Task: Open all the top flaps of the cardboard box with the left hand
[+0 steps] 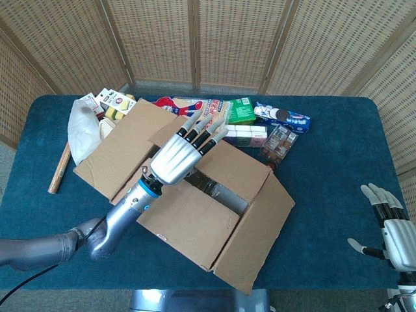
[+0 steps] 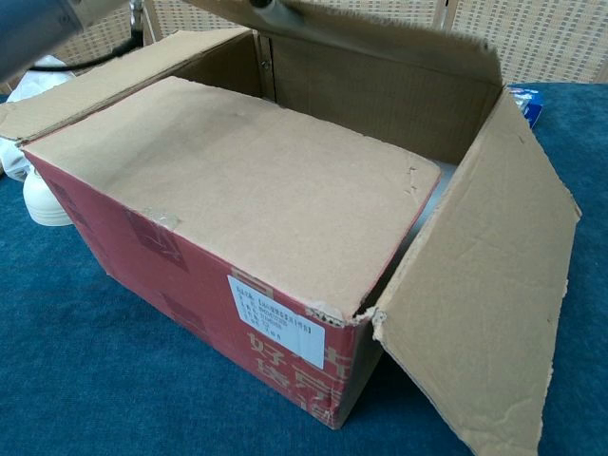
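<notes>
The cardboard box (image 1: 188, 195) sits mid-bench on the blue bench (image 1: 325, 169), its side flaps already folded outward, the far flap (image 1: 227, 166) tilted up by my left hand (image 1: 179, 156) and the near flap (image 2: 237, 180) lying flat over the opening. My left hand seems to hold nothing outright; the fingers (image 1: 207, 133) are stretched along the far flap's upper face, and whatever hooks its edge from beneath I cannot see, so I cannot tell whether it pinches the flap or only props it. My worry is that the flap slips off and drops shut if I lift too fast, or that pushing it backward shoves the whole box into the snack packets (image 1: 260, 120) crowded behind it. The chest view cuts the hand off almost entirely at the top edge, and the box interior shows only as a pale sliver. My right hand (image 1: 393, 227) hangs empty with fingers apart at the bench's corner, partly cropped.
</notes>
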You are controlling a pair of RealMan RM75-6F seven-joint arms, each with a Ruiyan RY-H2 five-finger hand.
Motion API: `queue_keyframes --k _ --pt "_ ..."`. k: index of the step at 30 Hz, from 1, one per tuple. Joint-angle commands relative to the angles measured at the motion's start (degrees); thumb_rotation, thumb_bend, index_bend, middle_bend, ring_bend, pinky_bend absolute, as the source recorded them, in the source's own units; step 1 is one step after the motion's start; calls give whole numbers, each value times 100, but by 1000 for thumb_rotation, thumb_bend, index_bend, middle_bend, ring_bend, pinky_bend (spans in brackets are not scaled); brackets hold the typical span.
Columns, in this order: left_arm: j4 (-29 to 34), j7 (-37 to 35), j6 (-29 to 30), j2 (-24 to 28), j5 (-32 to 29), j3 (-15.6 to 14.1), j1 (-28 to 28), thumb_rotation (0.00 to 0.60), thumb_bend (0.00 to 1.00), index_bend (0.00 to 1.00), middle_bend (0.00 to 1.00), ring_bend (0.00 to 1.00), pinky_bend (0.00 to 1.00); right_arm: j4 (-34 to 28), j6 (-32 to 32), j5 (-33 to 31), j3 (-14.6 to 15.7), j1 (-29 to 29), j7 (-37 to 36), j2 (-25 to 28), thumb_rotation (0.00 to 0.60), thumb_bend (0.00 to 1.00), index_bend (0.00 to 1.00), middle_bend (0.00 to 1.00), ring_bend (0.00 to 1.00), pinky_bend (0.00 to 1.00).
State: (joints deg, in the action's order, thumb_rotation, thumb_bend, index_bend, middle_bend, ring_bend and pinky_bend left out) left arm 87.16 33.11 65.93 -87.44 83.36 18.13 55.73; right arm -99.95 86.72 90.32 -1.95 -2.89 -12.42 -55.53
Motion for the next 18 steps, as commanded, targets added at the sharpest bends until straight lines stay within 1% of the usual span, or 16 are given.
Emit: queue_keyframes --k 1,5,11,18 --pt "-43 55 -21 36 -38 113 95 600 60 67 0 0 12 21 -32 -43 -14 -12 -38 5 600 0 0 0 0 0" --pt "-238 105 -220 -12 -287 318 313 600 59 67 0 0 12 66 -145 -146 -40 -56 -115 5 600 0 0 0 0 0" --pt "-673 125 -447 -162 -509 463 623 600 60 67 0 0 12 62 -234 -234 -74 -97 -205 39 600 0 0 0 0 0" --pt "-1425 48 -704 -412 -766 714 1104 600 60 66 0 0 12 32 -373 -202 -22 -139 -377 118 600 0 0 0 0 0"
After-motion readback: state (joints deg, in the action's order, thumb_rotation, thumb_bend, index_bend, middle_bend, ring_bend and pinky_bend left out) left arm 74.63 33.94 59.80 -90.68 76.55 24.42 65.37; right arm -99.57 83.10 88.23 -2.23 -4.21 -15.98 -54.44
